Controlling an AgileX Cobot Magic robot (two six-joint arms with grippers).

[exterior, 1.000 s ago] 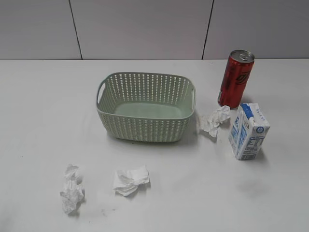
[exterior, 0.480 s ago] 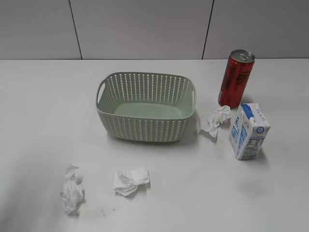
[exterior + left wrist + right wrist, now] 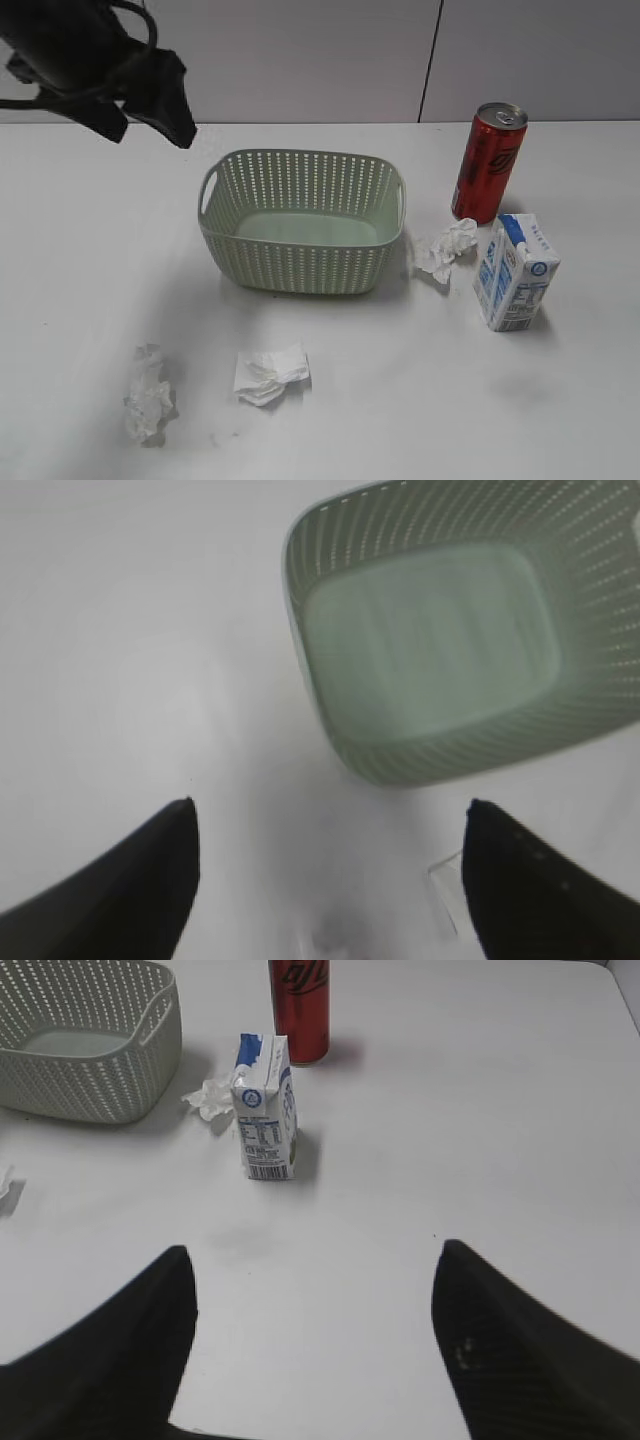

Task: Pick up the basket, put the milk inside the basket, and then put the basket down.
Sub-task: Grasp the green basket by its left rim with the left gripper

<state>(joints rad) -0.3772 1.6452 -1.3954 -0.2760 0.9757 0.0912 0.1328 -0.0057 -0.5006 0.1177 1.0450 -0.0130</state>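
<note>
Basket [image 3: 301,222]: a pale sage-green plastic tub, rectangular with rounded corners, is seen standing upright near the middle of the counter [image 3: 560,400]. Its walls are pierced by rows of small slots in a woven look, its floor is smooth, and a cut-out handle is formed at each short end. Nothing is held inside it.

Milk [image 3: 515,272]: a small white and blue carton with a slanted top and printed panels is seen upright to the right of the basket, well apart from it.

Can [image 3: 488,163]: a tall glossy red cylinder with a silver top is placed behind the milk, near the back of the counter.

Tissues: a crumpled white wad [image 3: 445,249] is lodged between basket and milk; a second wad [image 3: 269,373] and a third wad [image 3: 149,394] are scattered in front of the basket.

Counter: a smooth matte white surface is shown, backed by a grey panelled wall [image 3: 300,60].

Left end effector [image 3: 330,880]: dark, matte fingers are held spread wide above the bare counter beside the basket's rounded corner, with nothing between them; in the exterior view it hangs blurred at the upper left, above the counter and left of the basket.

Right end effector [image 3: 315,1345]: dark fingers are spread apart over bare counter, well short of the milk, gripping nothing.
</note>
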